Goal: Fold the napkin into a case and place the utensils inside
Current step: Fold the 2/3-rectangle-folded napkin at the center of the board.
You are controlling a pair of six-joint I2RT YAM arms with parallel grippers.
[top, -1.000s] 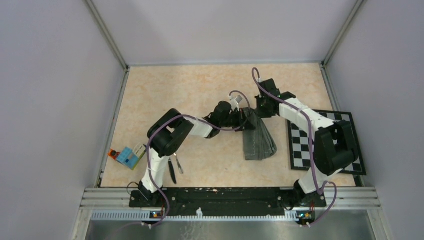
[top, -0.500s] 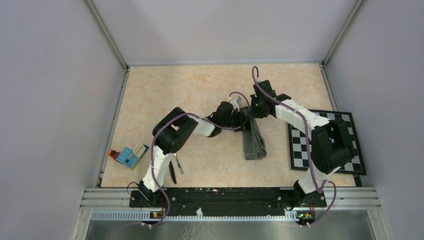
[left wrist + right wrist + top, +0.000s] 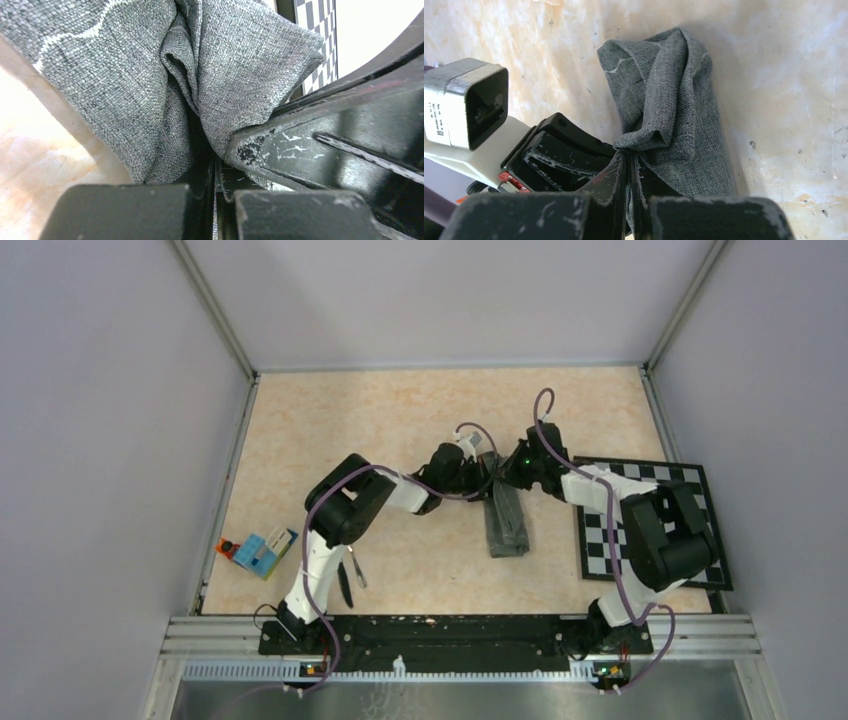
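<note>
Napkin (image 3: 505,522) lies mid-worktop (image 3: 400,420) as a narrow bunched strip, long axis running away from the arm bases. Both hands meet at its far end: left hand (image 3: 216,172) pinches the cloth from the left, right hand (image 3: 630,165) pinches the same end from the right. Utensils (image 3: 346,583) sit by the left arm's base, well apart from the cloth. Left arm is nearer, but the folding doesn't need them.

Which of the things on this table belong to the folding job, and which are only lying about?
For the job:
napkin, pinched by left gripper and right gripper

Lying about:
utensils, near the left arm's base
checkered board
small colourful box
</note>
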